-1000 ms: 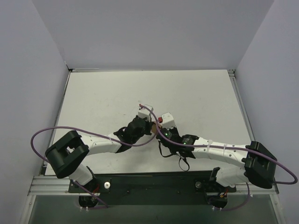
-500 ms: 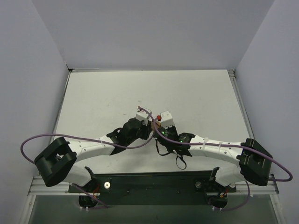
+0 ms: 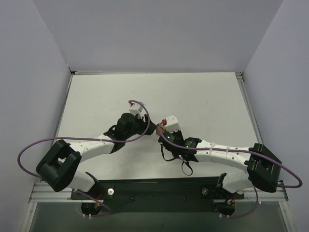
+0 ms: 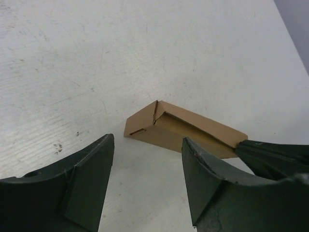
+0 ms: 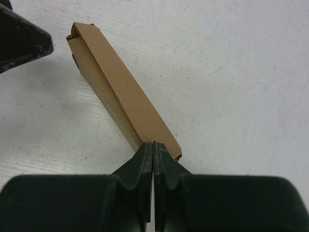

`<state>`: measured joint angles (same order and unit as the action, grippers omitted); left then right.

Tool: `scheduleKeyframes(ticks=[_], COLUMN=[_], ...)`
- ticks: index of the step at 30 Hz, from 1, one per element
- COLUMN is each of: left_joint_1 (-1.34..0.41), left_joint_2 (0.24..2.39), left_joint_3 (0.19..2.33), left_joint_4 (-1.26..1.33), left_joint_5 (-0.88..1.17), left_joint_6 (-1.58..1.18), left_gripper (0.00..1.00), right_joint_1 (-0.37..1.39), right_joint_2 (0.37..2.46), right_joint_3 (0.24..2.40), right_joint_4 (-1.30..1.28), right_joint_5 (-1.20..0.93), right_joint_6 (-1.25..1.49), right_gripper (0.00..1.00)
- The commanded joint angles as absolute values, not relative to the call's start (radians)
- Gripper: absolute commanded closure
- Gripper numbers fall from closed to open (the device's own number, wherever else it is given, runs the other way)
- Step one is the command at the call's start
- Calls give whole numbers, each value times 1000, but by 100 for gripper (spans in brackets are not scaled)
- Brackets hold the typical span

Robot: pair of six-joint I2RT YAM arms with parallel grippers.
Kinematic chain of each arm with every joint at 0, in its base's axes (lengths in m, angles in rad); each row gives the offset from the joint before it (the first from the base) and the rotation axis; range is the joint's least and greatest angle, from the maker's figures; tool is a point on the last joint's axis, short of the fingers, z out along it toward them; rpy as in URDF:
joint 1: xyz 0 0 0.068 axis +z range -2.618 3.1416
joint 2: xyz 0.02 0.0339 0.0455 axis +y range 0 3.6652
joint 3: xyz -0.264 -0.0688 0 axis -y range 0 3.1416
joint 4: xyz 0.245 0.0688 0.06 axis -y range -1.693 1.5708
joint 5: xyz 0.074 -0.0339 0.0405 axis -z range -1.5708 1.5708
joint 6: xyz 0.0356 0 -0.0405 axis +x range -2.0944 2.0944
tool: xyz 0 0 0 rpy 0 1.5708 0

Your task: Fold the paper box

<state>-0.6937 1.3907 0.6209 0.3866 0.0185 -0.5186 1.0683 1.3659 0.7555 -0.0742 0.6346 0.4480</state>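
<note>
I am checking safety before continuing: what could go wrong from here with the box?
1. The right gripper pinches only one end of the paper box, so it may pivot or slip.
2. The left gripper is open, clear of the box; the unsupported end flap may spring open.

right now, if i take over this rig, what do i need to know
Left gripper: open, just short of the paper box, not touching it.
Right gripper: shut, pinching the box's other end.
Box: a long narrow folded shape, held up above the table.
Done: sides folded up.
Left: the end flap facing the left gripper looks not fully tucked; check it.
</note>
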Motion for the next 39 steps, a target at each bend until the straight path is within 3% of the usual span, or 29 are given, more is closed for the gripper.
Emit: scheduleKeyframes(ticks=[1, 14, 22, 39], left_joint_1=[-673, -641, -635, -637], left_joint_2=[1479, 1637, 1672, 1720], left_joint_3=[693, 756, 724, 581], left_joint_4=[517, 634, 661, 755], left_joint_5=[109, 140, 166, 205], left_joint_6=[-627, -718, -729, -684], left_gripper=[32, 31, 47, 58], right_joint_1=[1069, 1069, 1069, 1066], right_joint_2=[1405, 1399, 1404, 1402], right_joint_3=[706, 701, 699, 692], right_joint_4=[-184, -184, -184, -183], right_joint_5=[528, 531, 532, 534], right_joint_6=[479, 480, 482, 489], right_gripper=[100, 100, 100, 100])
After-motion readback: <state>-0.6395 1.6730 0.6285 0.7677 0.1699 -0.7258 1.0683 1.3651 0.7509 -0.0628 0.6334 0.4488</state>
